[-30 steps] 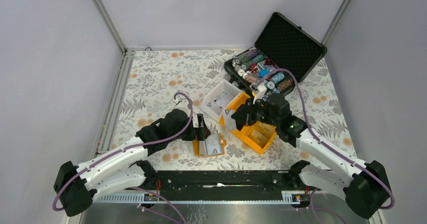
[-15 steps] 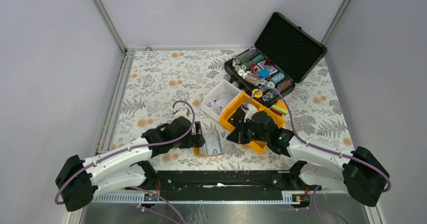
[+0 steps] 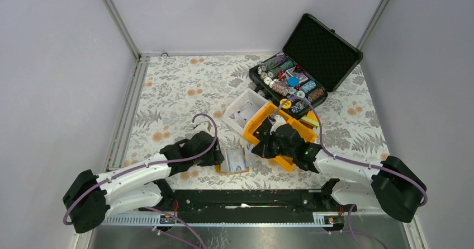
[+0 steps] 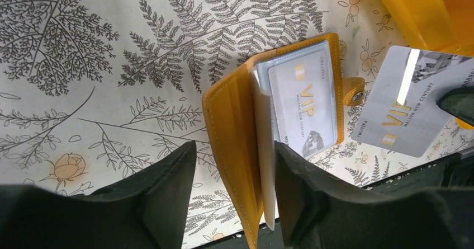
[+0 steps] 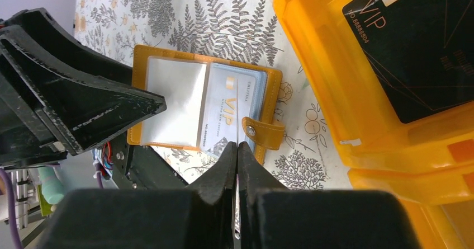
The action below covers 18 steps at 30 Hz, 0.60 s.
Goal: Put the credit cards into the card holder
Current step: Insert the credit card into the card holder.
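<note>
Right pincer (image 5: 238, 145) nearer, credit card (image 4: 411, 100) by card holder (image 4: 229, 131)

I read "VIP" on the card (image 4: 302, 100) in the holder (image 4: 232, 142), the held card (image 4: 408, 109), and the black card (image 5: 425, 42) in the bin (image 5: 313, 64).

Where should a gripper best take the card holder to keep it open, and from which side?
On the card holder, probably the orange cover, opposite the snap tab, coming from the left: the left gripper straddles that thin leaf, leaving the pocket side free for the credit card in the right gripper.
</note>
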Motion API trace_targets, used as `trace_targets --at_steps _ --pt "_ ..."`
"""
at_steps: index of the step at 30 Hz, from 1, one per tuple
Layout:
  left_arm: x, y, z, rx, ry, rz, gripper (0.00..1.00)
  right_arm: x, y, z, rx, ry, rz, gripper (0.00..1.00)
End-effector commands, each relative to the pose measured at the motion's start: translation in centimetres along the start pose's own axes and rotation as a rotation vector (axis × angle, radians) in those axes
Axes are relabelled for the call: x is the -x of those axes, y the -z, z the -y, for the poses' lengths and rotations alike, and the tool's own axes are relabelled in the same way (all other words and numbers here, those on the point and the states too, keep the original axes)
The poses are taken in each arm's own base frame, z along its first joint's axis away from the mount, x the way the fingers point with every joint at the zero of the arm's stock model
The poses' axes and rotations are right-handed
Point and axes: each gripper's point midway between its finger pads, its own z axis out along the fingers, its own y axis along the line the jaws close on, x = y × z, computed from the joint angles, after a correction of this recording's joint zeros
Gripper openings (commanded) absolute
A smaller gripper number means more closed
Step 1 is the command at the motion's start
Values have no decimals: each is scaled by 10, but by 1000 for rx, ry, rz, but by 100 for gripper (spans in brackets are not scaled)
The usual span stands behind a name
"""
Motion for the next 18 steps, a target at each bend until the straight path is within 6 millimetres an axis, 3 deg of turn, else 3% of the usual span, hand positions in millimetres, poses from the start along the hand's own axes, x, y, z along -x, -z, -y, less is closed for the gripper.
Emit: trace_targets --at_steps 1,18 --pt "3 -3 6 -27 3 19 51 7 -6 -2 -11 4 45 0" --pt "-7 -8 -3 -7 0 -6 19 -5 -16 6 -2 -52 41 0"
